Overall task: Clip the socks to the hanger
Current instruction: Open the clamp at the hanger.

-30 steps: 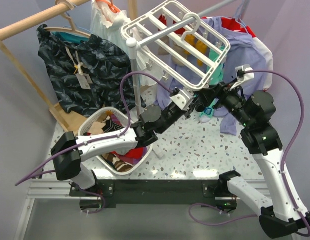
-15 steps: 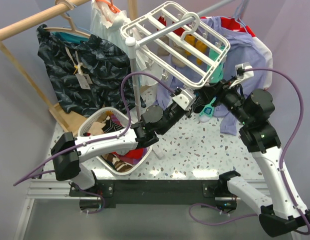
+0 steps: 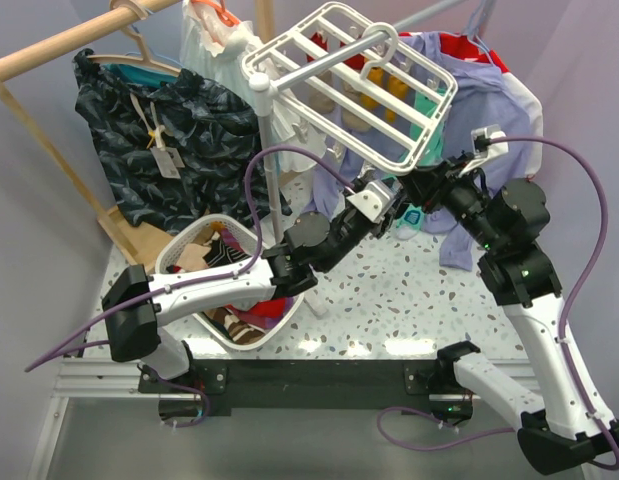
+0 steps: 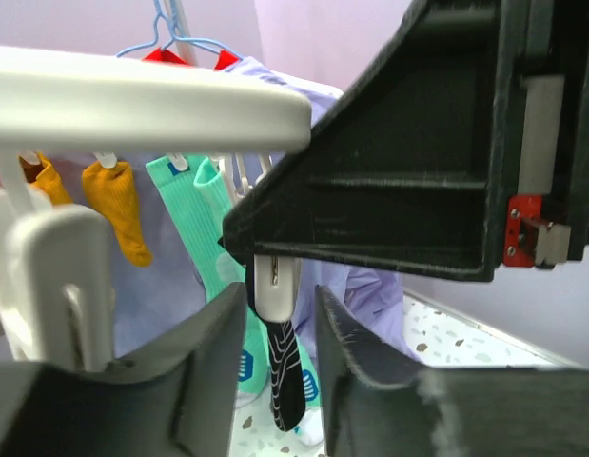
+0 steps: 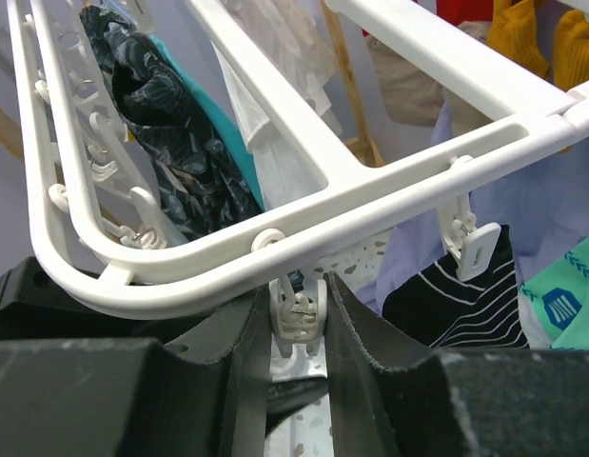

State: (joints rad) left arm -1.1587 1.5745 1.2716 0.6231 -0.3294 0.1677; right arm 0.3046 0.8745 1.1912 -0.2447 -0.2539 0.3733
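Right gripper pinches a clip under the hanger edge rail. Left gripper is narrowly parted and empty. Risk: the clip slips free and snaps shut before any sock is fed in.

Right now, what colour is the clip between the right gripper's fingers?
White; the clip shows best in the right wrist view.

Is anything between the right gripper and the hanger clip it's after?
Nothing visible. The clip hangs from the hanger rim, already inside the right gripper, with a jaw close on each side. The left gripper crowds in beside it under the same corner.
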